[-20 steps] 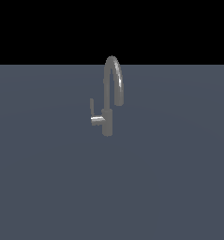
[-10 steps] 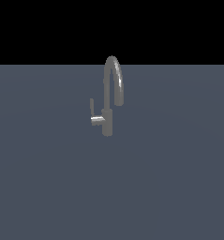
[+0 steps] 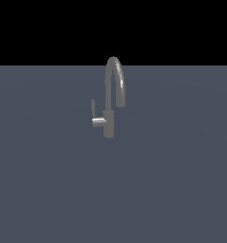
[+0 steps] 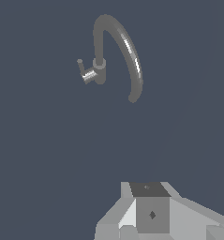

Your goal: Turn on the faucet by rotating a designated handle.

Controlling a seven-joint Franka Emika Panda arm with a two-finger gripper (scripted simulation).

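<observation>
Well ahead of your gripper (image 4: 151, 220) (jaw state cannot be made out), the faucet (image 3: 110, 111) stands mid-surface, its handle (image 3: 93, 111) pointing upright off the exterior view's left side.

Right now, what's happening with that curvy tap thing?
A robot arm is getting ready to turn on the faucet. Nothing touches it yet. The gripper shows only at the wrist view's edge, well away from the tap, and the exterior view shows no arm at all. The small handle sticks up beside the faucet body, on the exterior view's left.
</observation>
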